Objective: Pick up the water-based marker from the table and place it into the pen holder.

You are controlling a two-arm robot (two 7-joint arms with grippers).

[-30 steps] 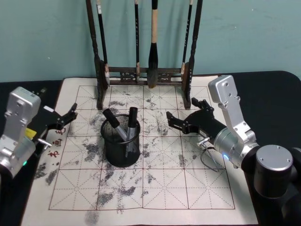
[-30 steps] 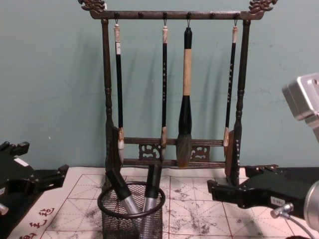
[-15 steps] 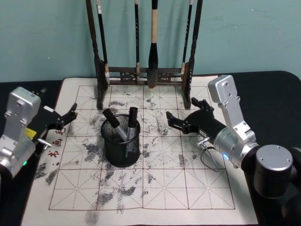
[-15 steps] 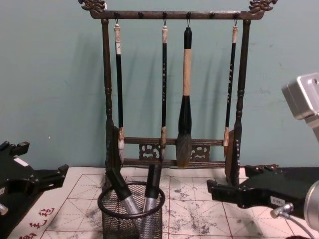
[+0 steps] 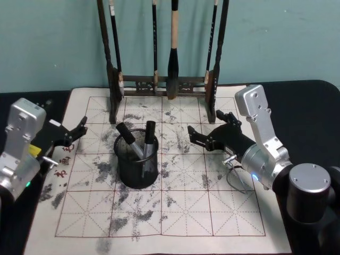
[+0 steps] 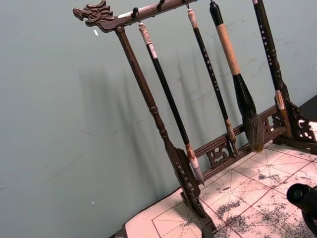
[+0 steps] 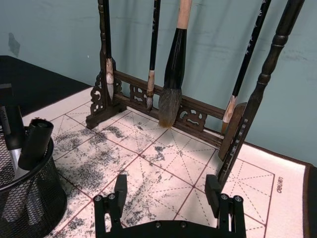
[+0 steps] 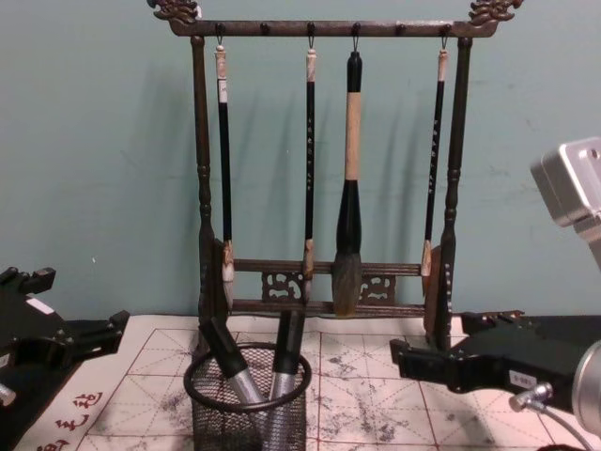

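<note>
Nothing has shifted since the earlier frames: you see two markers (image 5: 145, 150) standing tilted inside the pen holder (image 5: 137, 164), in front of the brush rack (image 5: 162, 53) on the ink-stained mat (image 5: 180, 207). Your right gripper (image 5: 211, 129) hovers just right of the holder with fingers spread wide and empty. Your left gripper (image 5: 76, 130) waits at the mat's left edge, likewise wide and empty.
</note>
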